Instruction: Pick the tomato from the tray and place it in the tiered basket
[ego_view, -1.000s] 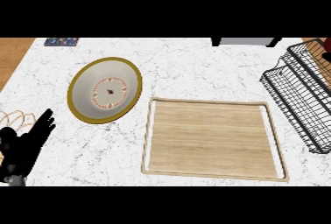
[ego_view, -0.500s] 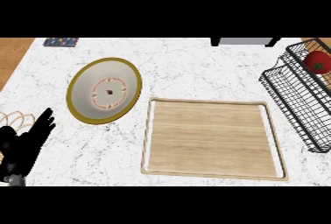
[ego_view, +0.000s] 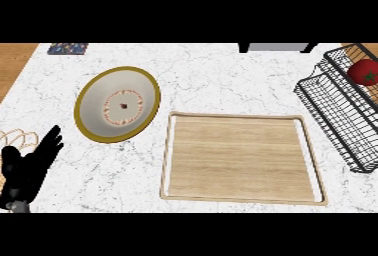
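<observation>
The red tomato (ego_view: 365, 71) lies inside the upper tier of the black wire tiered basket (ego_view: 336, 112) at the right edge of the head view. Nothing lies on the light wooden tray (ego_view: 240, 157) in the middle of the counter. My left hand (ego_view: 28, 167) rests open at the lower left edge, fingers pointing up, far from both tray and basket. My right hand shows nowhere in this view.
A white plate (ego_view: 118, 104) with a gold rim and a small dark centre mark sits left of the tray. A dark object (ego_view: 277, 47) stands at the counter's back edge. A patterned item (ego_view: 68, 48) lies at the back left corner.
The tomato has come into sight in the basket's upper tier and sits a little lower now than half a second ago. The left hand has not moved.
</observation>
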